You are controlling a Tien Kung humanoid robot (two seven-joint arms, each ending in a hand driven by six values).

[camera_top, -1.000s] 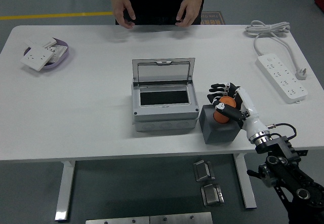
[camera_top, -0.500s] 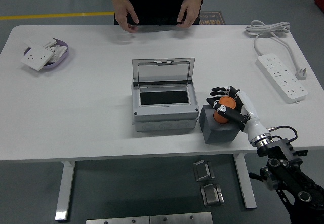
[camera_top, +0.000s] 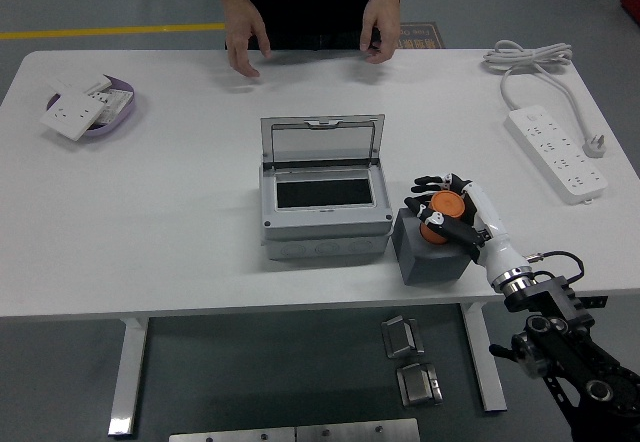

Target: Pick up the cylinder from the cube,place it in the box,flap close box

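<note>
An orange cylinder [camera_top: 441, 212] stands on top of a dark grey cube [camera_top: 428, 250] near the table's front edge, right of centre. My right hand [camera_top: 447, 205] has its black fingers curled around the cylinder from the right and behind. Just left of the cube stands a grey box [camera_top: 323, 202] with its clear lid [camera_top: 322, 142] tipped up and back, showing a dark inside. My left arm is out of view.
A person stands at the far side, both hands [camera_top: 244, 34] hovering just above the table's far edge. A purple dish with white socket plates [camera_top: 85, 110] lies far left. A white power strip [camera_top: 557, 150] with a coiled cable lies far right.
My right hand has shifted slightly left and closed tighter on the cylinder. The person's hands still hover at the table's far edge.
</note>
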